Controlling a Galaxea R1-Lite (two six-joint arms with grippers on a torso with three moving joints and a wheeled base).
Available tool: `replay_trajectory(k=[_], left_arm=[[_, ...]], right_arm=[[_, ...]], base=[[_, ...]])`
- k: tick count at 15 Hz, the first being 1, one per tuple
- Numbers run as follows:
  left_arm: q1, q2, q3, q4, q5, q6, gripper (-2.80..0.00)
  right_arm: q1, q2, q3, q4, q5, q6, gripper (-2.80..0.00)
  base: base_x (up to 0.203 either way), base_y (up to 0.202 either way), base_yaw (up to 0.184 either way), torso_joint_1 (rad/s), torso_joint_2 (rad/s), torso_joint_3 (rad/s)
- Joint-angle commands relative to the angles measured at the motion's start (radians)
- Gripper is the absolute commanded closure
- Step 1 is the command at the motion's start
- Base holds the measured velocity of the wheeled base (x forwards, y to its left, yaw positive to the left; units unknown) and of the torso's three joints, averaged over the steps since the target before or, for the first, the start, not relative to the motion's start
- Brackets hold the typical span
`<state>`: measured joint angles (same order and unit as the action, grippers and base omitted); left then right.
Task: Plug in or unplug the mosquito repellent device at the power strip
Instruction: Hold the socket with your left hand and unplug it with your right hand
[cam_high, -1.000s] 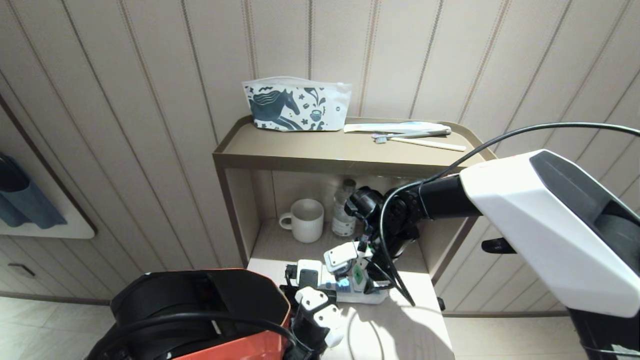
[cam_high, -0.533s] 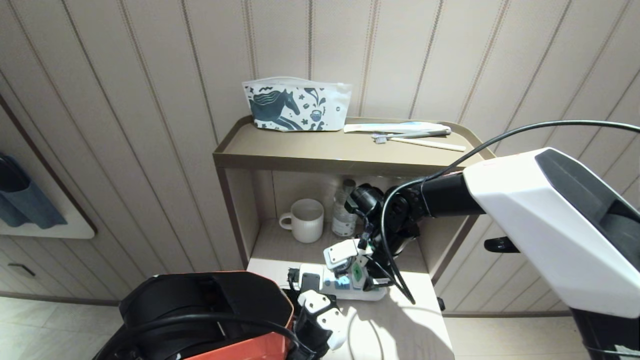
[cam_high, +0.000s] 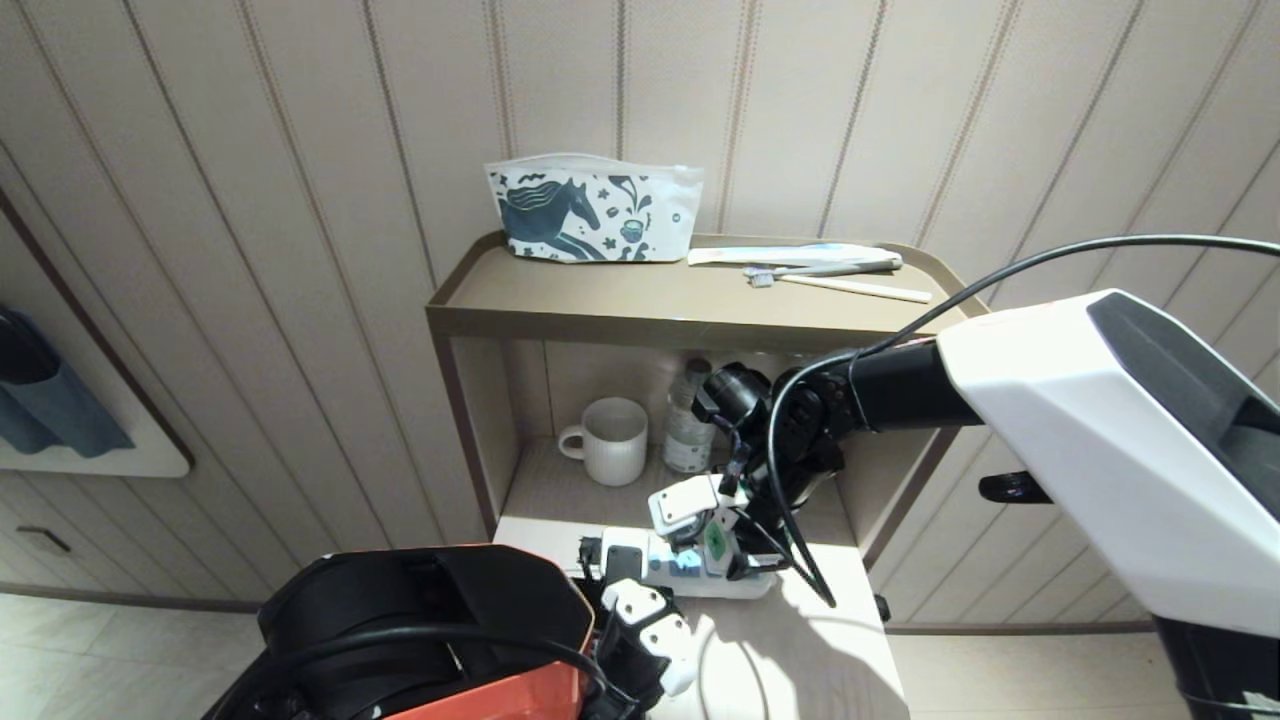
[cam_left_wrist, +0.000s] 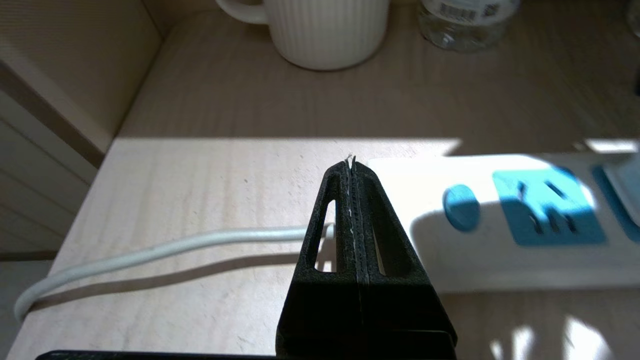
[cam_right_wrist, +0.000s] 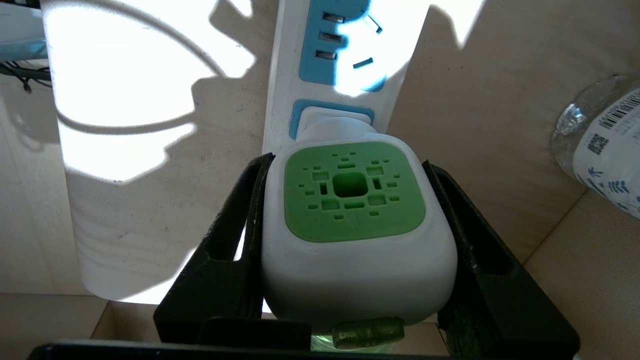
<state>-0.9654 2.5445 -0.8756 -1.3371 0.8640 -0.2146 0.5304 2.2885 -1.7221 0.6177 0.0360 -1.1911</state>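
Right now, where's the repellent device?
Head view, low centre: repellent device sits plugged in the power strip, between the right gripper's fingers, near the water bottle.

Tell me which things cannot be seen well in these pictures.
- Repellent device: its plug pins, hidden by its own body, right wrist view.
- Power strip: far end cut off by the edge, left wrist view.
- Water bottle: partly behind the right arm, head view.

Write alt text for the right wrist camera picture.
The right gripper clamps the white, green-topped mosquito repellent device, which sits in a blue socket of the white power strip on a sunlit wooden surface. A clear water bottle stands nearby.
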Motion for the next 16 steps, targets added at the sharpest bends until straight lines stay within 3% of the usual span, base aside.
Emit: replay_trajectory(k=[1,4,12,14,16], left_arm=[[0.01,0.0,-0.025,-0.004,0.02,-0.006,0.0],[0.011,-0.017,-0.039,-0.004,0.024,-0.05,0.0],[0.01,-0.038,-0.011,-0.005,-0.003,-0.069,0.0],[0.012,-0.115,0.055,-0.01,-0.064,-0.07,0.0],[0.014,-0.223,0.213,-0.018,-0.181,-0.072,0.0]], right_arm=[[0.0,-0.009,0.003,0.004,0.001,-0.007,0.0],[-0.001,-0.009,0.012,0.002,0.001,-0.007,0.0],[-0.003,-0.004,0.012,0.001,0.005,-0.007,0.0],[-0.007,-0.007,0.013,0.001,0.01,-0.007,0.0],[-0.012,-0.009,0.016,0.001,0.009,-0.009,0.0]], base=[[0.0,0.0,0.0,0.0,0.0,0.0],[0.0,0.0,0.0,0.0,0.0,0.0],[0.0,0.0,0.0,0.0,0.0,0.0],[0.0,0.0,0.0,0.0,0.0,0.0],[0.0,0.0,0.0,0.0,0.0,0.0]])
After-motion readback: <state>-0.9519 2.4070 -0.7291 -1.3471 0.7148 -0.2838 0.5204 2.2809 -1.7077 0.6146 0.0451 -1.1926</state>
